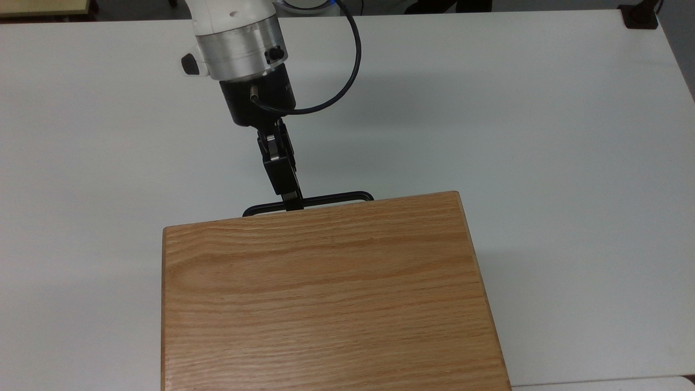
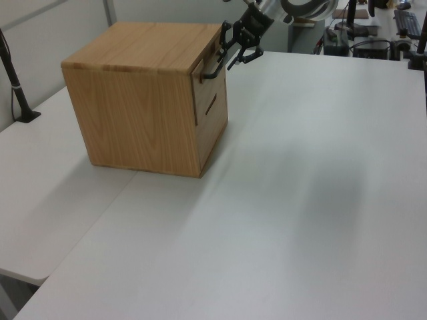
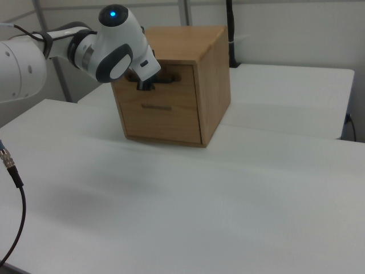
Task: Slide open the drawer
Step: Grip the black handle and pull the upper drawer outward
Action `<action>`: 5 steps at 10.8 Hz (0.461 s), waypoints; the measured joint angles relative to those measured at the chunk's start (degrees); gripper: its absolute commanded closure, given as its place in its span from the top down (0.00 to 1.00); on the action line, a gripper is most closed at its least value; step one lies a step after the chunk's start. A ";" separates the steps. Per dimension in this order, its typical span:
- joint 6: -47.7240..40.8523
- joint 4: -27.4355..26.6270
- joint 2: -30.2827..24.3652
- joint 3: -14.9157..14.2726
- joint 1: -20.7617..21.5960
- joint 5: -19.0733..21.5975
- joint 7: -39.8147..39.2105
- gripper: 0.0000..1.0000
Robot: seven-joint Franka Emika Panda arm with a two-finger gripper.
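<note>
The drawer (image 3: 178, 90) is the upper front panel of the oak cabinet (image 1: 326, 298), and it sits flush and closed. Its long black bar handle (image 1: 331, 198) juts out past the cabinet's top edge in the top view. My gripper (image 1: 293, 204) points down at the handle's middle. In the left view my gripper (image 2: 229, 53) is open, one finger above the handle (image 2: 212, 71) and one below it. In the right view the arm's white wrist covers my gripper (image 3: 144, 85) and part of the handle (image 3: 168, 79).
The cabinet stands on a wide white table (image 1: 543, 136). A lower front with a slot pull (image 3: 157, 107) lies under the drawer. Black posts stand at the table edges (image 2: 13, 80) (image 3: 230, 34). A black mount (image 1: 640, 16) sits at the top view's far right corner.
</note>
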 measured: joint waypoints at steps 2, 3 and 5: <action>0.19 0.33 0.40 0.00 -0.07 0.00 0.01 0.07; 0.19 0.61 0.40 0.00 -0.18 0.00 0.01 0.02; 0.01 0.88 0.27 0.00 -0.38 -0.01 0.00 0.00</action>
